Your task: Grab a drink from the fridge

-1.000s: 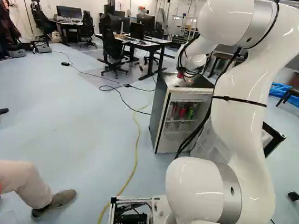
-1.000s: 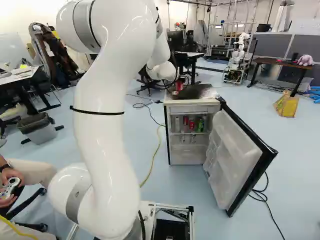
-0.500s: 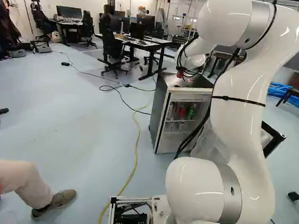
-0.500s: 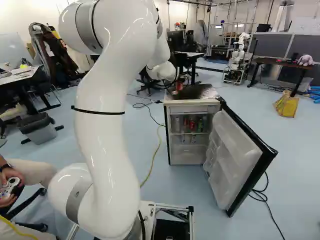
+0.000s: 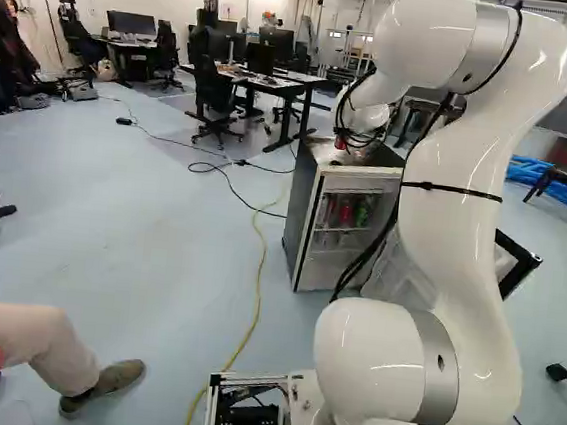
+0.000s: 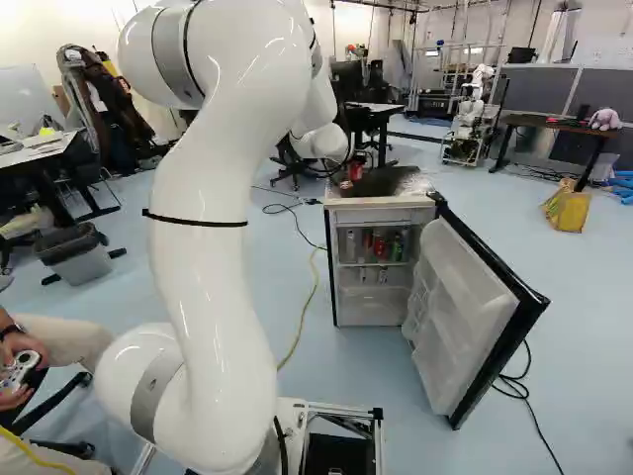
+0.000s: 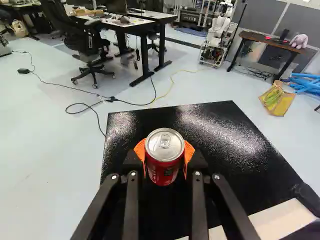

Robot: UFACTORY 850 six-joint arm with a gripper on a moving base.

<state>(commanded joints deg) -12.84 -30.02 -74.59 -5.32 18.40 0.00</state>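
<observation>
Arm (image 6: 203,267): single, reaching to above the fridge (image 6: 381,215). Fridge door (image 6: 460,317) swung open. Fridge top (image 7: 220,130) black and glossy, under the pincer. Drinks (image 6: 384,243) standing on a shelf inside. Pincer (image 7: 164,151): grasping the red can (image 7: 164,172), one orange pad against either side. Key relation: can directly between the pads, none of it off to one side; long axis upright, lid up, crossing the line of closure. Can is outside the fridge, over its top; base contact hidden, cannot tell whether resting or just clear. Judgement: grab essentially made; next, setting the can down on the fridge top and letting go. Risk: any tilt or sideways drag could scrape or tip it against the top.
</observation>
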